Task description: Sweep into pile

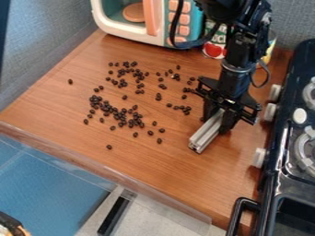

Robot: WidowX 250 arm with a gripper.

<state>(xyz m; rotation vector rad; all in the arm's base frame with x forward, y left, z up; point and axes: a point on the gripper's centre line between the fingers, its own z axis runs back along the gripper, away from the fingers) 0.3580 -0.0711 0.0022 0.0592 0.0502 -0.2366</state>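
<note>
A grey bar (205, 134) was pinched in the black gripper (219, 123), its long axis slanted toward the view's lower left, dark beans (120, 116) lay scattered nearby.

The tabletop (184, 173) carries dozens of dark beans (109, 147), too many and too bunched for an exact count, one metal bar (207, 132), one toy microwave (111, 28) with one round disc (134, 13) inside, and two cans (213, 50). Beside its right edge: one stove (285, 147), three side knobs (259, 157), two burners (300, 150).
</note>
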